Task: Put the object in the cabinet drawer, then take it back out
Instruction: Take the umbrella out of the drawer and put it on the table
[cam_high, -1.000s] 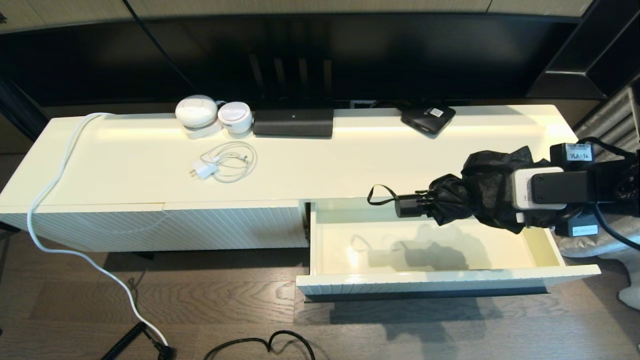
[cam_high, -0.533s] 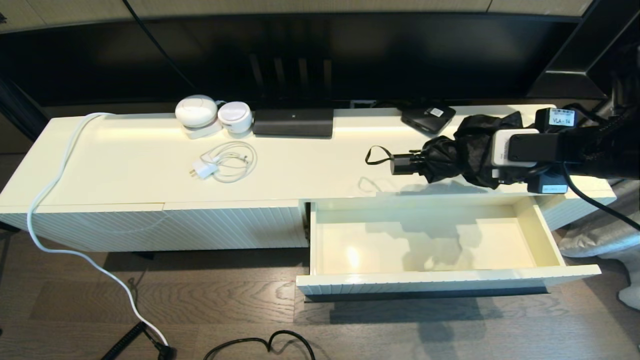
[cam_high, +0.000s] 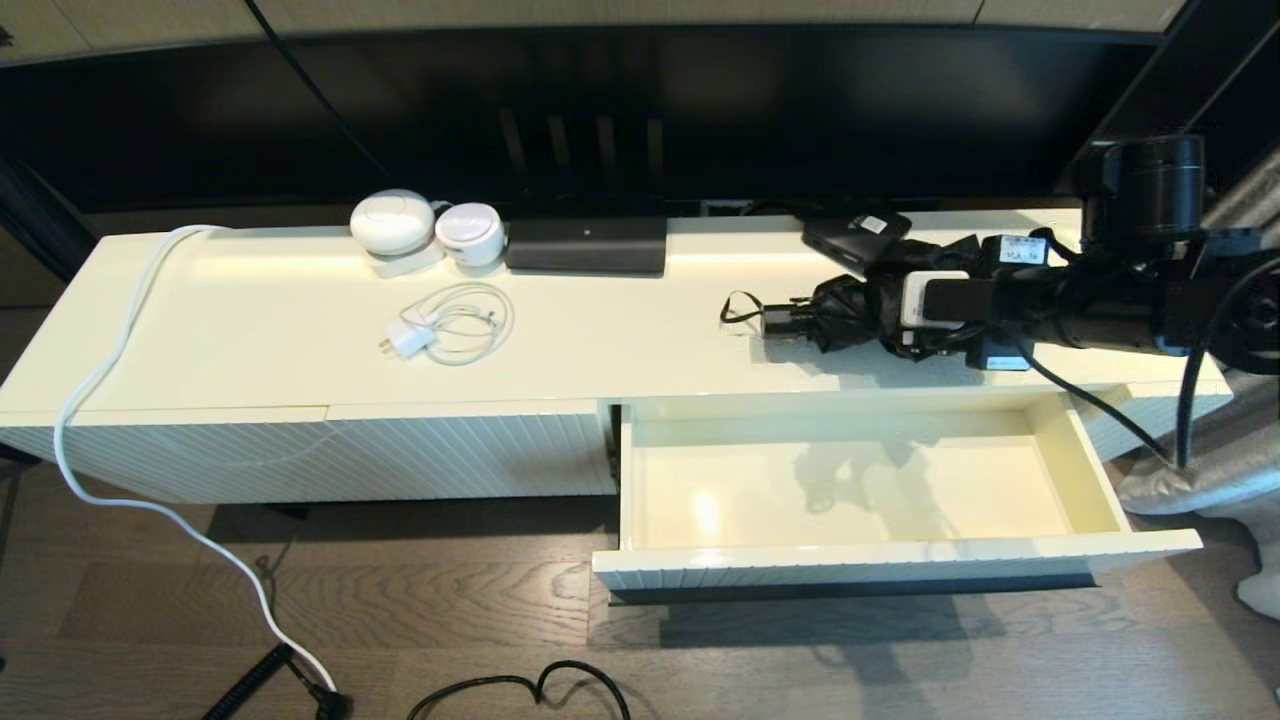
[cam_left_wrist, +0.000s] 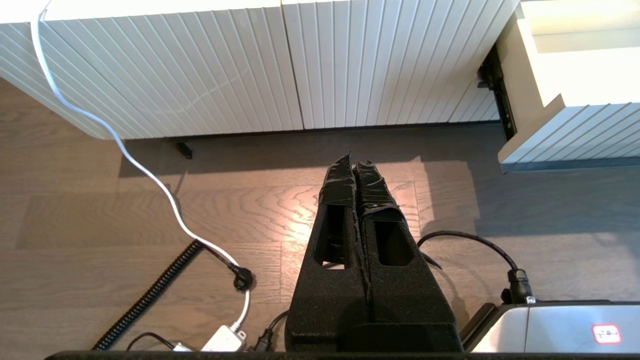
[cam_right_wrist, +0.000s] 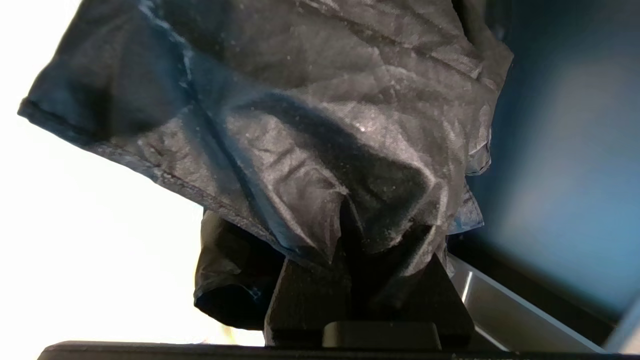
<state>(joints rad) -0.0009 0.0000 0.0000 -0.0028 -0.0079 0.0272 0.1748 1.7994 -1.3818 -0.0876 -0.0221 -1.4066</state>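
While right gripper pinches umbrella by bunched fabric, umbrella lies low over cabinet top, handle toward robot's left, near black box. Drawer pulled out, nothing inside. Left gripper pressed together, parked above floor.

From my seat the right gripper is clamped on the black umbrella, holding it low over the right part of the cabinet top, handle and wrist loop pointing left. The umbrella sits just in front of the flat black box (the one with the white sticker). Below it the drawer stands pulled out, its glossy inside bare. Further left on the top I see a coiled white charger.
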